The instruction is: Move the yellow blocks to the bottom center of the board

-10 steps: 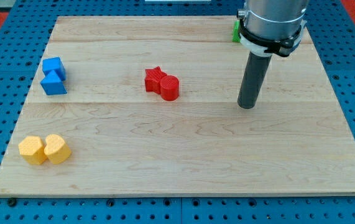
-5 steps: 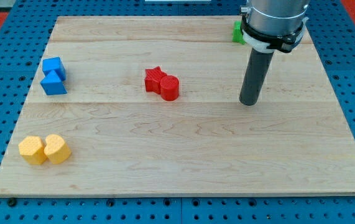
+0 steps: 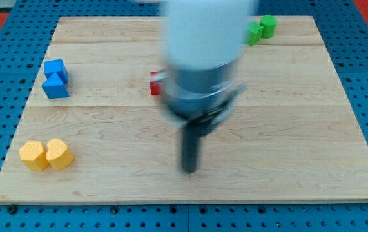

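Two yellow blocks sit side by side at the board's lower left: a hexagonal one (image 3: 34, 155) and a rounder one (image 3: 59, 154), touching. My tip (image 3: 189, 170) is blurred with motion and stands low on the board near the middle, far to the right of the yellow blocks. The arm above it hides most of the red blocks (image 3: 154, 84); only a red edge shows.
Two blue blocks (image 3: 55, 78) sit together at the left edge. Two green blocks (image 3: 261, 28) sit at the top right. The wooden board (image 3: 300, 161) lies on a blue pegboard.
My tip has swept from the right of the board down and left to the lower middle. The arm now covers the red blocks and uncovers the green ones. No block has moved.
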